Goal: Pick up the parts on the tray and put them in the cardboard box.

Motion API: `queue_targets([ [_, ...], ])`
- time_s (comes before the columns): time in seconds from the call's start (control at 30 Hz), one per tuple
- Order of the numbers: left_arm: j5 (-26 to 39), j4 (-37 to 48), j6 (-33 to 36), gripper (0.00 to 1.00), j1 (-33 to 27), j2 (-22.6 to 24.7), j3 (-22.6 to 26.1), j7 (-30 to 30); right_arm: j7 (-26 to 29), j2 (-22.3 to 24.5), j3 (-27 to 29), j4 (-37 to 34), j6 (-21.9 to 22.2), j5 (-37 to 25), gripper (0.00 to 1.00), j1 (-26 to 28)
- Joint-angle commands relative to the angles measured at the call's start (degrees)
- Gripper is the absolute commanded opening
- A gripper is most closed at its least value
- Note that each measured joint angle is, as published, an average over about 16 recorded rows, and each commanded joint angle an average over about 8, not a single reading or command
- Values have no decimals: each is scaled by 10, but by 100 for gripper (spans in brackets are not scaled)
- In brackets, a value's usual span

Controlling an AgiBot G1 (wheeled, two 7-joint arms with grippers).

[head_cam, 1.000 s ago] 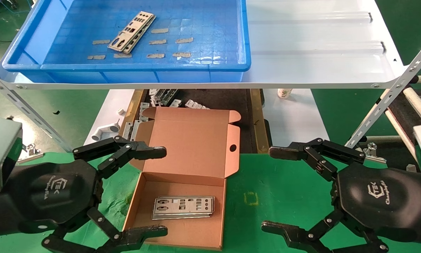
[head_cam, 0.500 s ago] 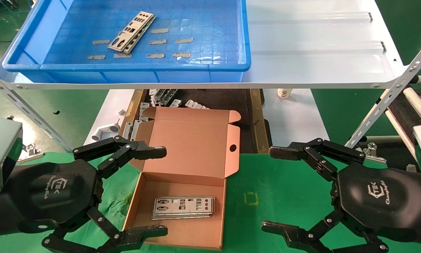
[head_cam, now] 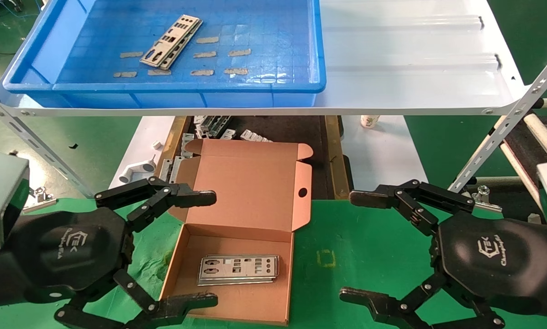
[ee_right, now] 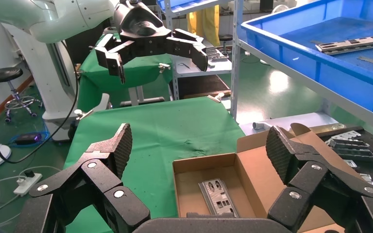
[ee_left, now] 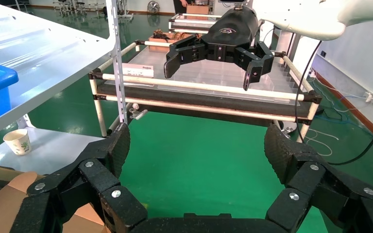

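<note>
With the left gripper [head_cam: 212, 249] and right gripper [head_cam: 346, 246] both spread empty beside the cardboard box [head_cam: 250, 228], the remaining parts [head_cam: 171, 42], seemingly two stacked, lie in the tray [head_cam: 182, 93] beyond it: thin, stiff, light, slippery plates best pinched across the long edges.

Parts [head_cam: 238, 269] in cardboard box [head_cam: 255, 192]

Head downward; wrists facing across cardboard box [head_cam: 250, 219].
</note>
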Motion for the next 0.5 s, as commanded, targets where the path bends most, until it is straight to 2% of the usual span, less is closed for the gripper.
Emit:
queue_targets([
  [0.03, 0, 0, 0, 100, 0, 0, 0, 0, 0, 0, 0, 0, 0, 0, 100, 0],
  [0.5, 0, 0, 0, 100, 0, 0, 0, 0, 0, 0, 0, 0, 0, 0, 100, 0],
])
